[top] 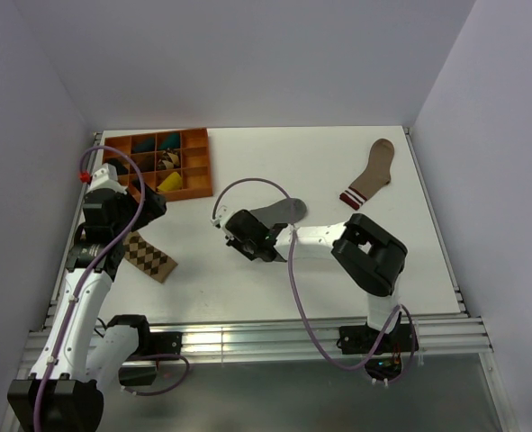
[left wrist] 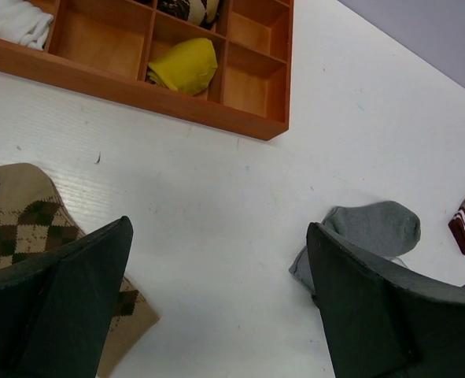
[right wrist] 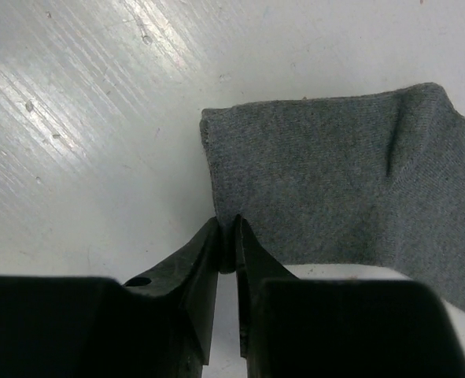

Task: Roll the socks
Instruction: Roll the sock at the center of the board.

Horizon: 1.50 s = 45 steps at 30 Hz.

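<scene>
Two arms share a white bench [top: 247, 292]. The orange compartment tray [top: 196, 166] sits at its far left, probably as the place for finished rolls. The left gripper [left wrist: 218, 236] hangs with its fingers wide and empty above the diamond-patterned sock [left wrist: 20, 213], apparently keeping clear. The grey sock [right wrist: 334, 173] lies flat mid-bench. The right gripper [right wrist: 226, 236] has its fingers nearly together, pinching the cuff's corner, likely to start the roll there. The sock's toe is cut off in the right wrist view, and the bundles in the tray include a white, a yellow and a patterned one.
</scene>
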{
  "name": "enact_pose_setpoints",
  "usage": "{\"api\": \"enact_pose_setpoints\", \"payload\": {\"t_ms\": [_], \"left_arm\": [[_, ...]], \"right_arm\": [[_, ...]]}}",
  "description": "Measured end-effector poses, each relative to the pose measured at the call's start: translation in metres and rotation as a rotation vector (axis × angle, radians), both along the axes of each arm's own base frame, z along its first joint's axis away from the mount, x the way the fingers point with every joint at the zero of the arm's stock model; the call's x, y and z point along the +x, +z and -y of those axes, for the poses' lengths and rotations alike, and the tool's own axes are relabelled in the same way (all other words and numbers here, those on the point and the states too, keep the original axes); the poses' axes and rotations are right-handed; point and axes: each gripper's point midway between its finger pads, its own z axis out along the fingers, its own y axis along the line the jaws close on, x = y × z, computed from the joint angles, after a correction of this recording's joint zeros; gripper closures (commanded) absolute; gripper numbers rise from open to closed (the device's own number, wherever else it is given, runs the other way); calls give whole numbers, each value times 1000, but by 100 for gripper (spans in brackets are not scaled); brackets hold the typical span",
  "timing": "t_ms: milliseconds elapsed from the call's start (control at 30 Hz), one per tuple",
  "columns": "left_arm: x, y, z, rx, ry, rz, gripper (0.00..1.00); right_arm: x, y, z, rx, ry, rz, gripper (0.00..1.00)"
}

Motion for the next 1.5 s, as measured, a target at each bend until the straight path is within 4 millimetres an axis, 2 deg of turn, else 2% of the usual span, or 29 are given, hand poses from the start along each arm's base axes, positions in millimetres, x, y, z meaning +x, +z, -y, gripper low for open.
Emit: {"api": "enact_pose_setpoints", "payload": {"t_ms": [167, 367, 600, 733, 967, 1133, 1333, 1367, 1500], "left_arm": [[-1, 0, 10, -21, -26, -1, 3], [-2, -6, 34, -74, -72, -16, 4], [-7, -44, 81, -135, -144, -122, 6], [-9, -64, 102, -152, -156, -175, 8], [-14, -91, 117, -210, -118, -225, 11], [-18, -114, 128, -242, -109, -279, 12], [-22, -130, 135, -256, -100, -319, 12], [-21, -129, 135, -256, -96, -315, 12], [-18, -118, 130, -256, -73, -270, 12]], "right_arm": [[1, 0, 0, -4, -16, 2, 100], [-4, 1, -7, 24, -22, -40, 100], [-12, 2, -24, 157, -30, -194, 100], [-14, 3, -27, 265, -62, -340, 100], [-5, 4, -20, 463, -149, -612, 100], [-2, 4, -17, 541, -171, -727, 100], [-4, 4, -18, 530, -146, -709, 78], [-4, 5, -19, 522, -137, -693, 72], [-11, 9, -23, 480, -91, -622, 64]]}}
